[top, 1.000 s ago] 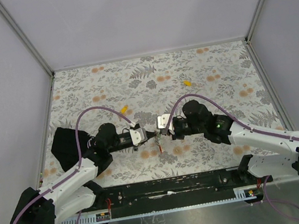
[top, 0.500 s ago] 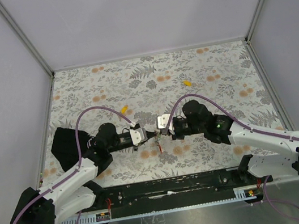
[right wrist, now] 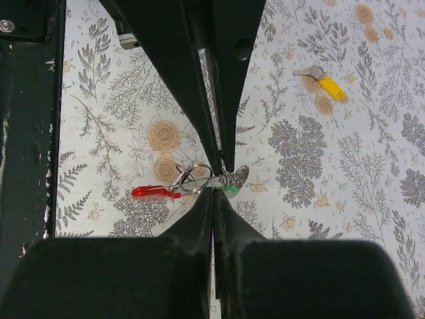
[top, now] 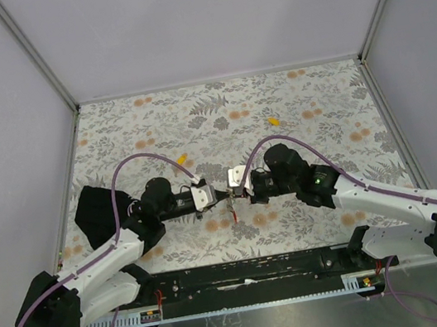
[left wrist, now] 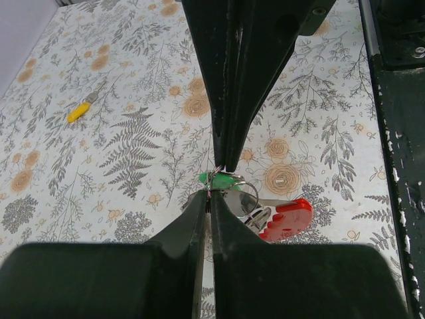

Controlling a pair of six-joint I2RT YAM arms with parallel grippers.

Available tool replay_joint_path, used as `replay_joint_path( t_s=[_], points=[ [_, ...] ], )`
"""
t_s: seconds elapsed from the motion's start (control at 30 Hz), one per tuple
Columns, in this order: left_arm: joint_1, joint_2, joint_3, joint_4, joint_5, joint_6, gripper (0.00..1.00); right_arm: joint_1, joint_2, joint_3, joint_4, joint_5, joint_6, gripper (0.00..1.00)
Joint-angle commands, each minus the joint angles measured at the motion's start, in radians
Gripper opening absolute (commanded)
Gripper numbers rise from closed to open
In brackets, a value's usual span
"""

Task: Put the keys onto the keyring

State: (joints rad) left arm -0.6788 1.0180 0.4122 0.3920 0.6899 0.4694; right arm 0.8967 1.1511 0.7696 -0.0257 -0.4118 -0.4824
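My left gripper (top: pixel 223 198) and right gripper (top: pixel 234 197) meet tip to tip over the near middle of the table, both shut. In the left wrist view my left gripper (left wrist: pixel 209 197) pinches the thin wire of the keyring (left wrist: pixel 265 211), a metal ring with a red tab. In the right wrist view my right gripper (right wrist: pixel 214 193) is shut on the green key (right wrist: pixel 229 190), right beside the keyring (right wrist: pixel 174 186). The green key (left wrist: pixel 219 178) also shows in the left wrist view. Two yellow keys lie loose on the table, one (top: pixel 182 158) behind the left gripper and one (top: pixel 274 120) further back.
The flowered table cover (top: pixel 326 103) runs to grey walls at the back and sides. The black mounting rail (top: pixel 245 275) lies along the near edge. Purple cables loop over both arms.
Almost nothing has changed. Both grippers stay shut and tip to tip; the right wrist has shifted very slightly left.
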Motion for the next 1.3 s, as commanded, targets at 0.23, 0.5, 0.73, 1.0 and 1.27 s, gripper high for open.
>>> replay_joint_path(
  t_s=[0.23,0.5,0.73,1.0,1.27],
  points=[
    [-0.020,0.009,0.043,-0.021,0.012,0.026,0.00,0.005,0.006,0.082,0.059,-0.004,-0.001,0.00],
    [-0.030,0.013,0.053,-0.047,0.001,0.039,0.00,0.005,0.036,0.123,0.030,0.017,0.009,0.00],
    [-0.034,0.021,0.062,-0.055,-0.013,0.036,0.00,0.005,0.046,0.129,0.027,0.005,0.006,0.00],
    [-0.034,0.024,0.067,-0.042,-0.046,-0.007,0.00,0.005,0.030,0.116,0.003,-0.001,-0.024,0.00],
    [-0.014,0.026,0.065,0.030,-0.090,-0.120,0.00,0.005,0.006,0.045,-0.016,0.069,-0.055,0.00]
  ],
)
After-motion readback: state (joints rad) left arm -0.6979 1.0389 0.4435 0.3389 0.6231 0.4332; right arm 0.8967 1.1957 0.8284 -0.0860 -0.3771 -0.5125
